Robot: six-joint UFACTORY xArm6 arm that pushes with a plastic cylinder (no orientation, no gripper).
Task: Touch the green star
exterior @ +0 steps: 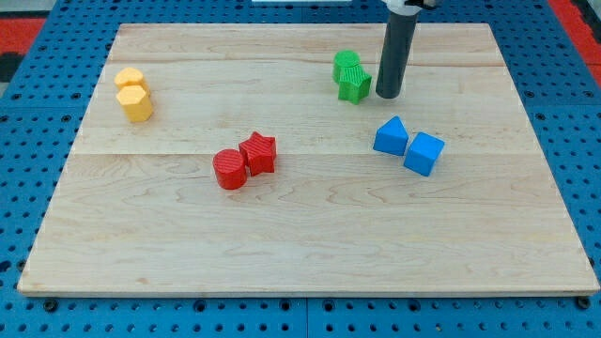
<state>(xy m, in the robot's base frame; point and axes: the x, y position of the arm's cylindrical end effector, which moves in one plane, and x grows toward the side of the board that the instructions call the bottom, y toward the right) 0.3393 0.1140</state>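
Closing on target | my tip (388, 95) is seen just right of the green star (355, 86), contact cannot be told | no hand is fitted, only a rod | green block (346, 66) behind star on desk (300, 253) | touch judged nearly done.

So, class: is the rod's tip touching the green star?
Cannot tell. In the camera view, my tip sits right beside the green star; no plain gap or contact shows.

Wooden board (310, 244) carries yellow blocks (134, 94), red blocks (244, 161), green blocks (351, 76), blue blocks (408, 145).
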